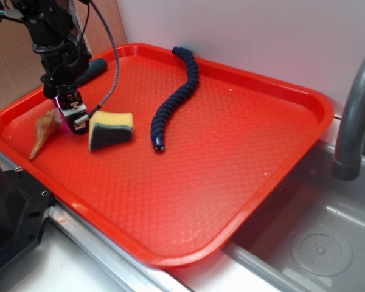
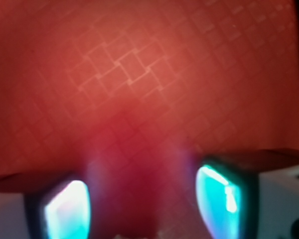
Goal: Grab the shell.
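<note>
The shell (image 1: 44, 130) is tan-orange and lies at the left end of the red tray (image 1: 231, 152), its thin point aimed toward the tray's front-left rim. My gripper (image 1: 73, 117) reaches down close to the tray, just right of the shell's knobby head, between it and the sponge. In the wrist view my gripper (image 2: 147, 209) is open. Its two cyan-lit fingertips (image 2: 222, 199) stand apart over blurred, textured tray floor (image 2: 129, 69) with nothing between them. The shell does not show in the wrist view.
A yellow-and-dark-green sponge wedge (image 1: 111, 129) sits right of the gripper. A dark blue braided rope (image 1: 176, 91) curves across the tray's middle back. A dark teal handle (image 1: 95, 67) lies behind the arm. A grey faucet (image 1: 356, 109) and a steel sink (image 1: 319, 243) lie to the right.
</note>
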### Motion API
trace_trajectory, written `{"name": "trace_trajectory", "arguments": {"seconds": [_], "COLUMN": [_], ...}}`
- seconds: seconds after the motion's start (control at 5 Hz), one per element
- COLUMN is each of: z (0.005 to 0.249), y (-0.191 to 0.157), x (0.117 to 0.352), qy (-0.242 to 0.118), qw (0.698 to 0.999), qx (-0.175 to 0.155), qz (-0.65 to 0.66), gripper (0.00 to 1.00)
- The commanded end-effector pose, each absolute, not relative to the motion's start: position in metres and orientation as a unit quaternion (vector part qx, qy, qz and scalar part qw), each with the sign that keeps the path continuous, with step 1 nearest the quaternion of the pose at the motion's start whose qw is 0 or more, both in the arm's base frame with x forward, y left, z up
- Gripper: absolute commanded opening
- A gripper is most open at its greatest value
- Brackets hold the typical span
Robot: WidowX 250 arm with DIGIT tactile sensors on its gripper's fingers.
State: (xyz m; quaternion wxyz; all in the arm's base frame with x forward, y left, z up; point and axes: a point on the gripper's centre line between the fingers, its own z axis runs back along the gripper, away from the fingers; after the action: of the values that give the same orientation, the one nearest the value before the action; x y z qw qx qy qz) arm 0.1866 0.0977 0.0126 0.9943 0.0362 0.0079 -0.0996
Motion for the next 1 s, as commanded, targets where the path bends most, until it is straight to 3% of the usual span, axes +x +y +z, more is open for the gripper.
{"name": "trace_trajectory", "arguments": {"seconds": [0.0,0.2,0.4,0.6,0.8], "z": [0.068,0.117,0.137,0.128,0.109], "y": [0.094,0.073,0.074,0.084,0.099], "x": [0.179,0.19,0.182,0.164,0.145], "qy": [-0.037,-0.059,-0.061,-0.079,-0.095], "qw": [0.994,0.994,0.994,0.98,0.949], "qx": [0.065,0.067,0.08,0.086,0.097], "qz": [-0.077,-0.055,0.036,0.162,0.285], "gripper": [0.0,0.0,0.0,1.0,1.0]}}
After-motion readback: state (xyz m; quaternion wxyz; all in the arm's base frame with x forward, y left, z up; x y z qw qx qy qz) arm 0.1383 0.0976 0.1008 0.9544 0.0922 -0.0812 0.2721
